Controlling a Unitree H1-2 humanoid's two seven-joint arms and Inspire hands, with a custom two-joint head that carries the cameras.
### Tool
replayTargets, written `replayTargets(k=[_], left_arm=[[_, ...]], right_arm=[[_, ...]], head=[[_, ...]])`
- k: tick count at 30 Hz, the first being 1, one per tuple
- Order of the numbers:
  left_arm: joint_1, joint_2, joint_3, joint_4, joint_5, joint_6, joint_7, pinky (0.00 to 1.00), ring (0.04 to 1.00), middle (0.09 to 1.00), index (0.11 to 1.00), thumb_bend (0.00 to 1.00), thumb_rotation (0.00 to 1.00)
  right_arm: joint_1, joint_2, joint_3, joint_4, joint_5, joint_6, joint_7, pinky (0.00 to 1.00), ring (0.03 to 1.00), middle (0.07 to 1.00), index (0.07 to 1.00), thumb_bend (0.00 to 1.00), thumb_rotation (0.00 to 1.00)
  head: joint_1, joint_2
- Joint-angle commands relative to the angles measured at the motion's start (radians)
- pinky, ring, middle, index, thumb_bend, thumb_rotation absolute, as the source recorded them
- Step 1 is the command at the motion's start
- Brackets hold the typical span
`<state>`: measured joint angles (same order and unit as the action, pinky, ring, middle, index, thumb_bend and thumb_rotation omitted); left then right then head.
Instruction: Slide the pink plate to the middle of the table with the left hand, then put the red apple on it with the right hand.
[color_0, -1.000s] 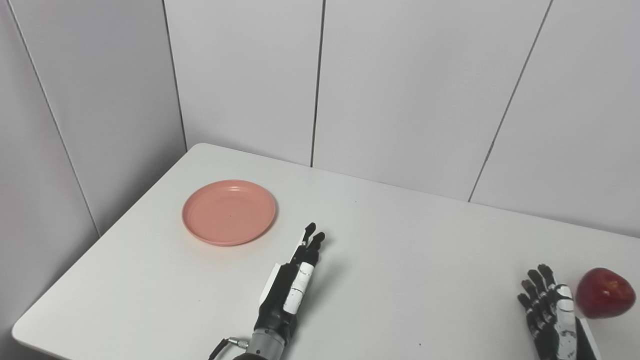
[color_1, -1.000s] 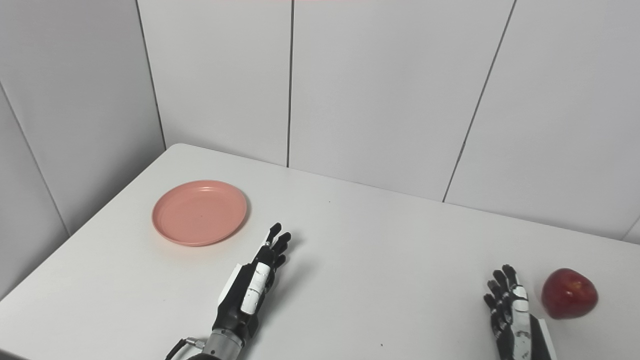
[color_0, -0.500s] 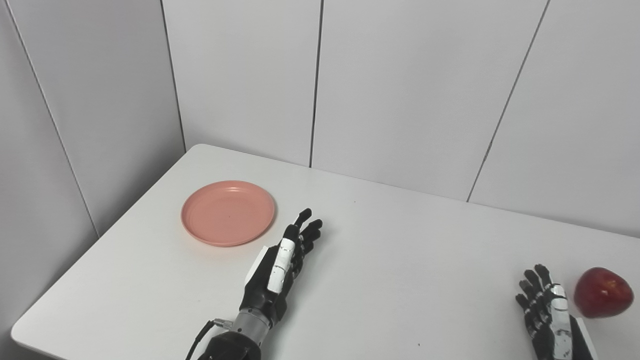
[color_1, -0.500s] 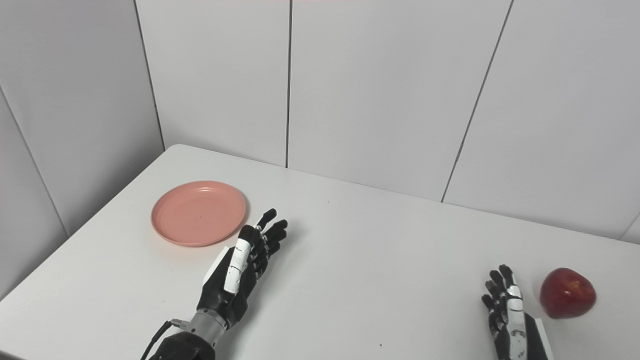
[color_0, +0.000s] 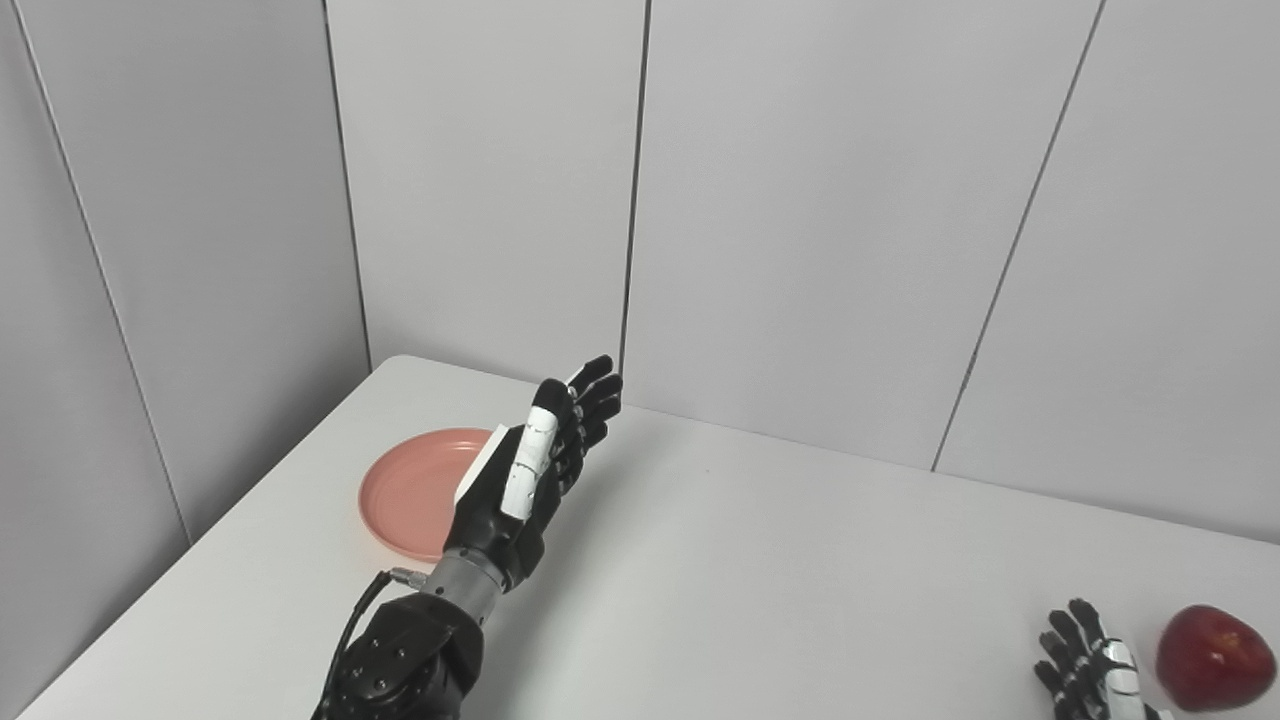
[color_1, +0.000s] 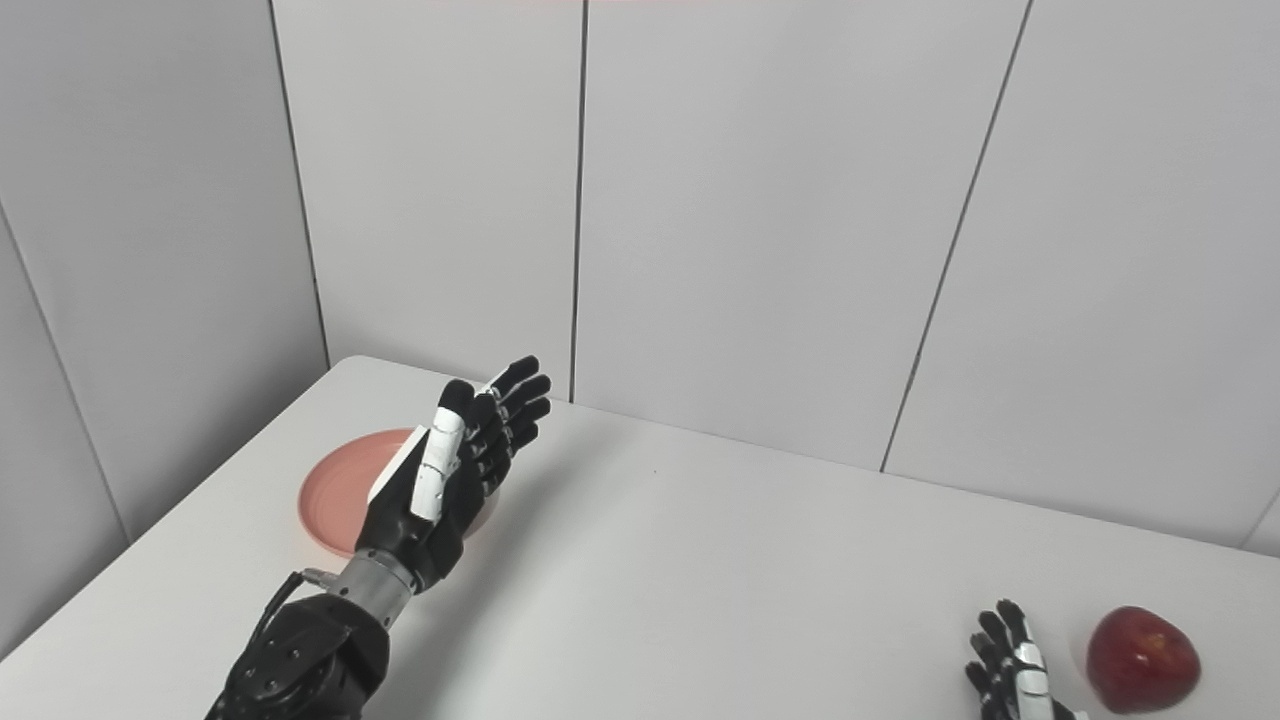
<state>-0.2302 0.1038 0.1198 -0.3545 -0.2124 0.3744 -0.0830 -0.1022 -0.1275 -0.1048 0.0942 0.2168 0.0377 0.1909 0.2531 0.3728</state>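
Note:
The pink plate (color_0: 410, 492) lies on the white table (color_0: 760, 570) near its far left corner. My left hand (color_0: 530, 470) is raised above the table, fingers straight and apart, and it hides the plate's right part. It holds nothing. The red apple (color_0: 1214, 657) rests at the table's near right. My right hand (color_0: 1090, 670) lies just left of the apple, fingers spread, mostly cut off by the picture's bottom edge. In the right eye view the plate (color_1: 340, 490) shows left of the left hand (color_1: 455, 470), and the apple (color_1: 1142, 660) sits beside the right hand (color_1: 1010, 670).
Grey wall panels (color_0: 800, 200) stand close behind the table's far edge and along its left side. The table's left edge (color_0: 200, 590) runs diagonally toward the near corner.
The camera has tilted up, so the table sits lower in the picture. My left hand has risen and moved forward and left over the plate's right side. The right hand stayed beside the apple.

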Motion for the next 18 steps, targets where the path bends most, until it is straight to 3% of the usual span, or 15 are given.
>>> replayTargets(k=[1,9,18], left_arm=[[-0.062,0.033,0.015,-0.002,-0.022,-0.014,-0.008,1.00,0.952,0.940,0.891,0.90,1.00],[-0.145,0.123,0.074,0.083,-0.070,-0.002,-0.025,0.98,0.915,0.906,0.900,0.94,1.00],[-0.206,0.215,0.138,0.198,-0.085,-0.039,-0.032,0.99,0.930,0.919,0.899,0.97,1.00]], right_arm=[[0.044,0.031,0.015,0.032,0.004,-0.030,0.000,1.00,0.988,0.978,1.000,0.75,1.00],[0.047,0.031,0.015,0.026,0.006,-0.025,0.003,1.00,0.992,0.981,1.000,0.76,1.00],[0.057,0.035,0.019,-0.003,0.000,-0.013,-0.004,1.00,0.984,0.975,0.998,0.76,1.00]], head=[[-0.002,0.001],[-0.004,0.007],[-0.026,0.029]])
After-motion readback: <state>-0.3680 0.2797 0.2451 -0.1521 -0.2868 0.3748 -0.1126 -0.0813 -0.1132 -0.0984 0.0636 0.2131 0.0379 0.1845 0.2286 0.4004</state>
